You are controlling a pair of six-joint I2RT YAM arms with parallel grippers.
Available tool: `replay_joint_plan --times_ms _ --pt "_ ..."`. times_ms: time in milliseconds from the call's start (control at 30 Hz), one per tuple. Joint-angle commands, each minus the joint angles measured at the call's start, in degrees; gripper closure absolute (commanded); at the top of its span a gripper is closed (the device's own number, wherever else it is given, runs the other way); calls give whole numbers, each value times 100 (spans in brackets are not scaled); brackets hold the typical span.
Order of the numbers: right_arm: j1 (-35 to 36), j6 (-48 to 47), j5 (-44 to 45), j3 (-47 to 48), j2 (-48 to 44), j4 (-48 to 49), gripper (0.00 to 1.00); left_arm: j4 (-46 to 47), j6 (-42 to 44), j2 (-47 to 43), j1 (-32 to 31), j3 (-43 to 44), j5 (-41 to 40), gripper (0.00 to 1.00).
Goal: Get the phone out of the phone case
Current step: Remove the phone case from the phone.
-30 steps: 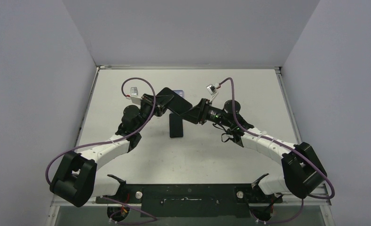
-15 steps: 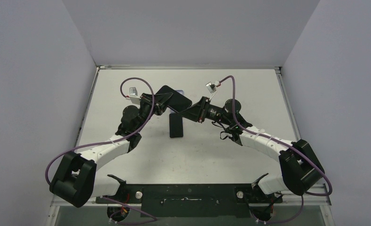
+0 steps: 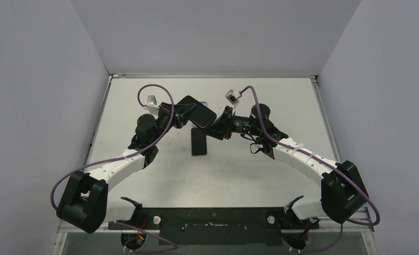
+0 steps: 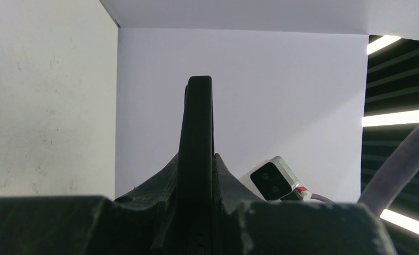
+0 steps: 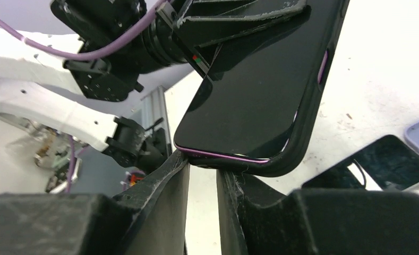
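Grip, left side: left tool [image 3: 179, 117] is clamped flat on the phone case [image 4: 197, 117], which shows edge-on between its pads.
Height: the case is carried in the air, clear of the surface [image 3: 260, 175].
Phone [image 5: 244, 101]: mostly seated in the case, with a purple rim showing above the black lip. Its free end is partly out.
Long axis: runs from the left tool across to the right tool, with the right end dipping slightly toward the arm bases.
Spare slab [image 3: 198, 142]: a dark, flat, phone-like thing lying on the surface just below the free end. Nothing touches it.
Grip, right side: right tool [image 5: 203, 166] has its jaws drawn nearly together, tips against the free end's corner. Cannot tell whether it pinches the lip or merely touches it.
Nearer arm: neither; there is one at each end.
Judgement: the next move likely needs the right tool to peel the lip off along that axis while the left anchors.
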Motion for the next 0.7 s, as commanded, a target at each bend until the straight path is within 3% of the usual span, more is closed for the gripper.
replay_joint_plan --times_ms 0,200,367,467,667 --pt "59 -1528 382 451 19 -389 100 111 -48 17 -223 418 1421 100" --pt "58 -1877 543 559 58 -844 100 69 237 33 -81 557 1769 100" --pt "-79 -1972 375 344 -208 -1185 98 -330 1139 -42 310 730 2197 100" --pt "-228 -2115 43 276 -402 -1647 90 -607 1896 6 515 880 2615 100" --pt "-266 -2797 -636 262 -788 -2429 60 -1397 3455 127 707 1350 3513 100"
